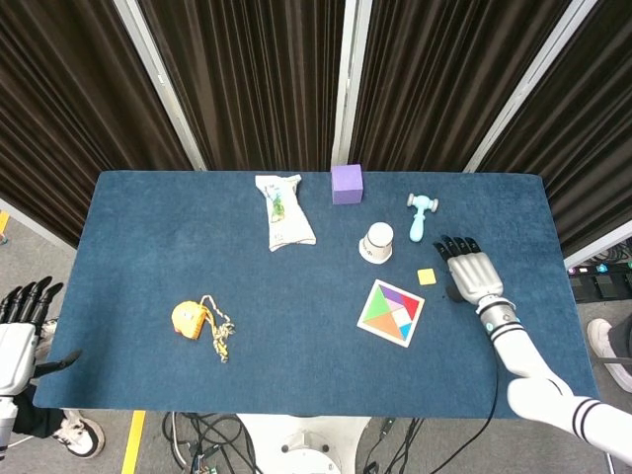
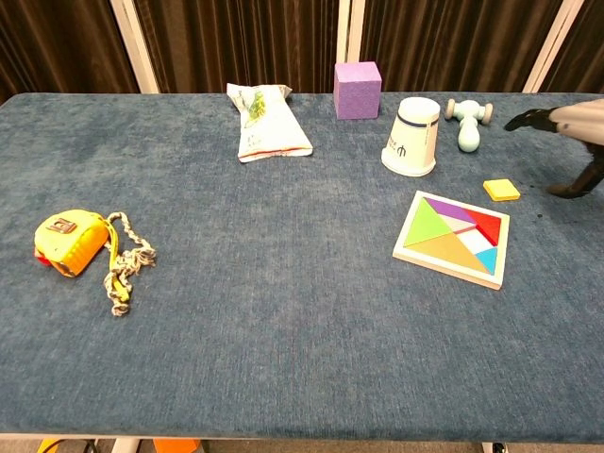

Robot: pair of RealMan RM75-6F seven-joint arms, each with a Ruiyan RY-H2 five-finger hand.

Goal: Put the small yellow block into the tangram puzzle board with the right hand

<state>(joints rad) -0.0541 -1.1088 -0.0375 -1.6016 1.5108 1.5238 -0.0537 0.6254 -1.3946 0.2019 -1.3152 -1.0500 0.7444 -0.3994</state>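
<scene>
The small yellow block (image 1: 427, 276) (image 2: 501, 190) lies flat on the blue table, just right of and behind the tangram puzzle board (image 1: 391, 312) (image 2: 453, 238). The board is white-framed and filled with coloured pieces. My right hand (image 1: 469, 270) (image 2: 570, 133) hovers over the table just right of the block, fingers spread and holding nothing. My left hand (image 1: 18, 330) hangs off the table's left front corner, fingers apart and empty; the chest view does not show it.
A white paper cup (image 1: 376, 242) lies behind the board, with a light-blue toy hammer (image 1: 422, 214) to its right. A purple cube (image 1: 347, 184), a white snack bag (image 1: 282, 210) and a yellow tape measure with a cord (image 1: 192, 318) lie further left.
</scene>
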